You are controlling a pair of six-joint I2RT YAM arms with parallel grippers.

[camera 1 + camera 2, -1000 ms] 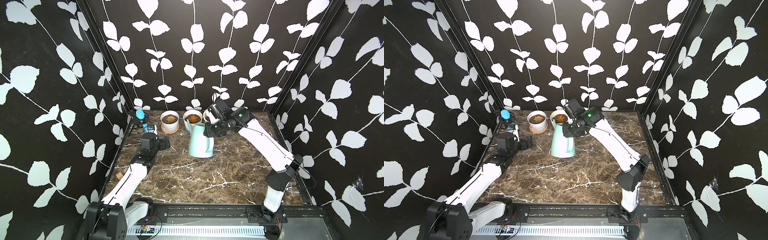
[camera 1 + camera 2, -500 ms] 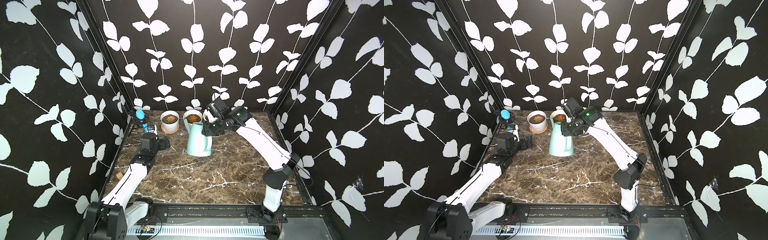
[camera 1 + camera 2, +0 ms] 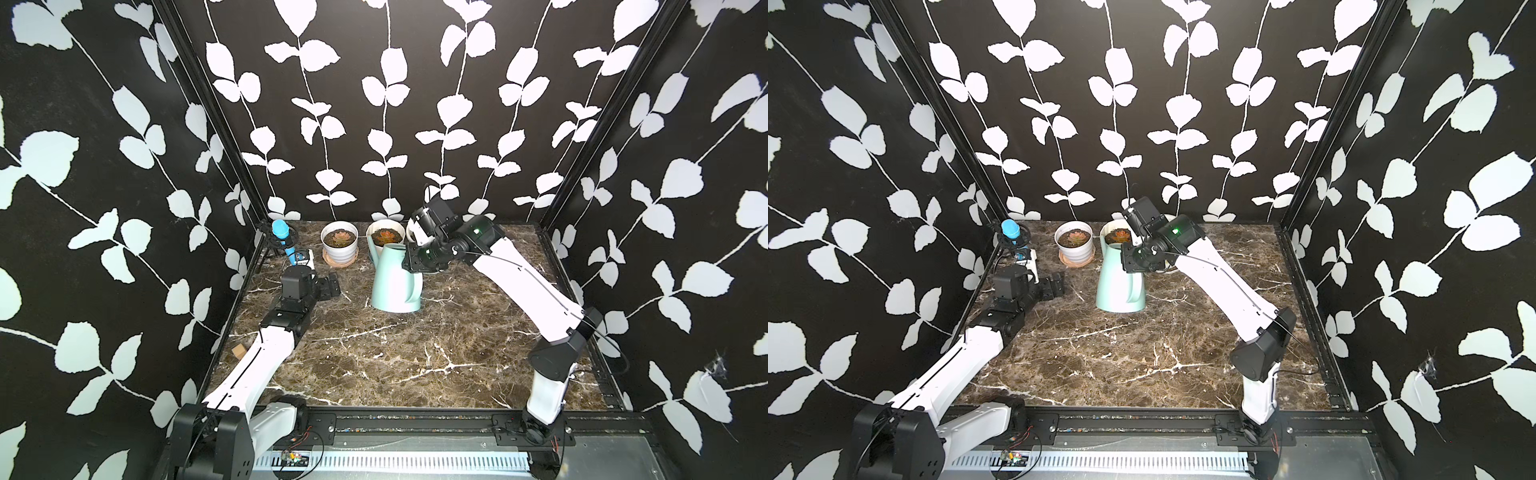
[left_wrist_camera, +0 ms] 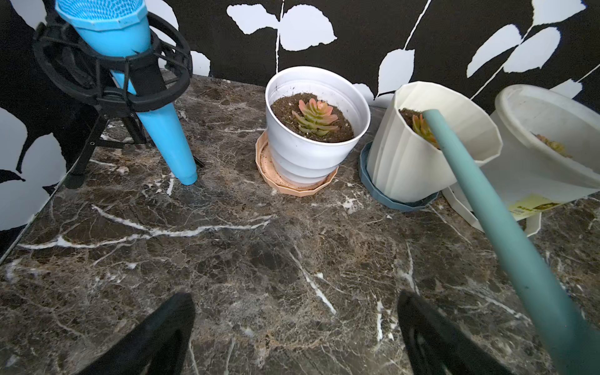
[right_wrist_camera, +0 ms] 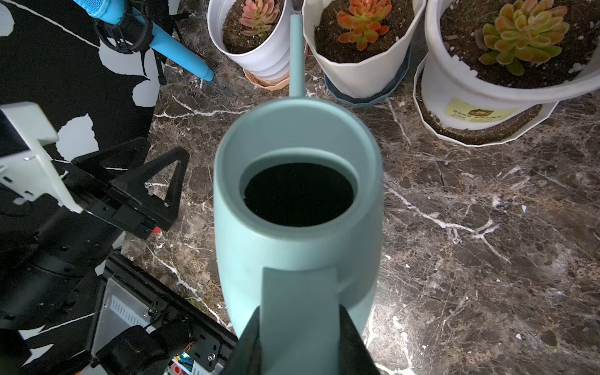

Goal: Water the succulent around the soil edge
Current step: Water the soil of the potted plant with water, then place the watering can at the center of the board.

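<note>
A: Pose of right arm (image 3: 519, 282)?
B: Rising from lower right of the frame toward centre in both top views, elbow low by the right rail, wrist bent down over the watering can (image 3: 395, 286).

A: State of right gripper (image 5: 298, 337)?
B: Clamped on the can's flat handle (image 5: 297, 292), one finger (image 5: 248, 344) on each side. Wrist camera looking straight down into the open mouth.

A: Position of the can?
B: Centre of the marble table (image 3: 415, 374), upright or nearly so. Cannot tell whether the base touches. Spout (image 5: 296, 48) aimed at the back row, tip just beside the rim of the middle pot (image 5: 357, 74), between it and the white pot (image 5: 266, 58).

A: Location of the succulent (image 3: 386, 237)?
B: In the middle pot's soil, upper centre of the frame in both top views, orange.

A: Left arm (image 3: 266, 357)?
B: Lying low along the left side of the frame. On left gripper (image 4: 295, 334), jaws wide apart and empty, facing the pots, near the blue microphone (image 3: 280, 230).
</note>
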